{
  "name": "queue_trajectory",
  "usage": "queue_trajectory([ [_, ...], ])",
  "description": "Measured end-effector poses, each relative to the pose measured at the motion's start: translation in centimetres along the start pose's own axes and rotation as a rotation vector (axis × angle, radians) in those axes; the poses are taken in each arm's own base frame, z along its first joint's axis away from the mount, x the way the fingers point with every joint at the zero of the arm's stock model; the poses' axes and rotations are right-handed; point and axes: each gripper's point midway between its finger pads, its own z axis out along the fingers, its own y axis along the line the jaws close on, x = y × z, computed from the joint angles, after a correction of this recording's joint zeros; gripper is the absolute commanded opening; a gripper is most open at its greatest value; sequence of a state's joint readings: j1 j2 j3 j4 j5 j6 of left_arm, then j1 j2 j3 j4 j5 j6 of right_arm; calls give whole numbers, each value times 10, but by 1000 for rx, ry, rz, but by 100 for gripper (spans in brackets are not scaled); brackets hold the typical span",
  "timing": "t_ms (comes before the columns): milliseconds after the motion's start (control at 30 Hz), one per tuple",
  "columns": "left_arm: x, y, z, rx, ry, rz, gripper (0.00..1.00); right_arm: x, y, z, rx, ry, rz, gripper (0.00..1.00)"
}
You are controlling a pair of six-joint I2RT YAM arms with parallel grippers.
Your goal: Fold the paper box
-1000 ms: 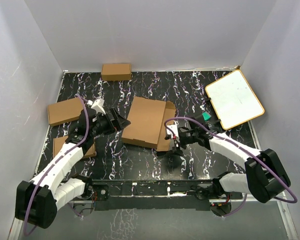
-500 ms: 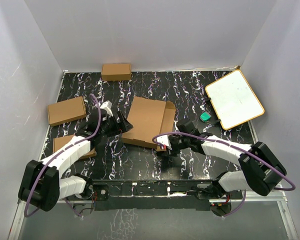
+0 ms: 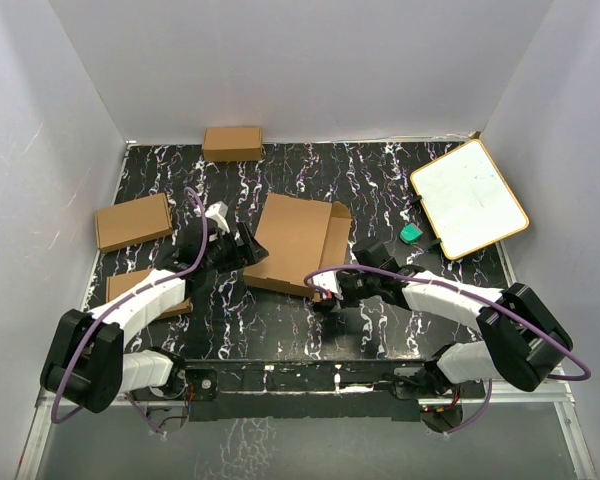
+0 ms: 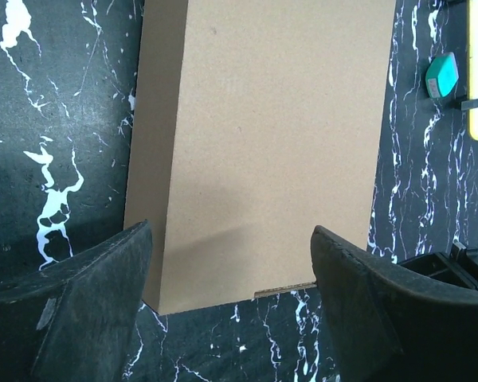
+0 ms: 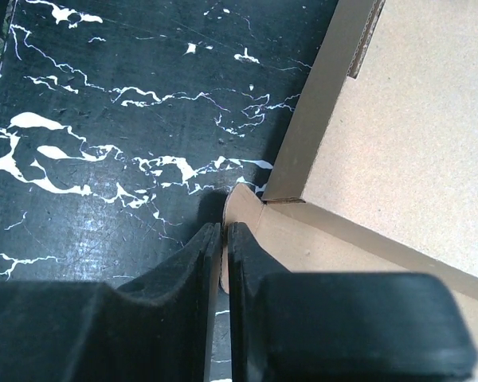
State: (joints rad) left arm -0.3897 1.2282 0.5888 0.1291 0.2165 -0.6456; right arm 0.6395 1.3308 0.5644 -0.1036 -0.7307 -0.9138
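From above, find box (image 3: 298, 243) in middle of surface (image 3: 380, 190), left tool (image 3: 242, 248) at its left edge, right tool (image 3: 325, 293) at its near corner. Left wrist: with tool spread astride box end, brace without shoving. Right wrist: tool pinching corner flap (image 5: 243, 213); lift slowly along crease, probably sparing tears.

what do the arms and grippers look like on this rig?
Matching pair: the left arm and right arm have white rounded links and black joints. A purple cable loops along each. The left gripper and right gripper have broad, matte-black, rough-textured fingers.
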Motion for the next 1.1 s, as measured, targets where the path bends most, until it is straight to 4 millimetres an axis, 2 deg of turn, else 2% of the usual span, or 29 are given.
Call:
queue_trajectory([
  [167, 6, 5, 3, -9, 13, 5, 76, 2, -2, -2, 11, 4, 19, 9],
  [367, 14, 13, 4, -28, 25, 10, 70, 11, -13, -11, 50, 6, 72, 8],
  [700, 20, 19, 8, -41, 42, 10, 71, 14, -16, -18, 68, -9, 163, 8],
  [1100, 22, 15, 6, -21, 54, 14, 73, 16, -23, -19, 86, -7, 259, 8],
])
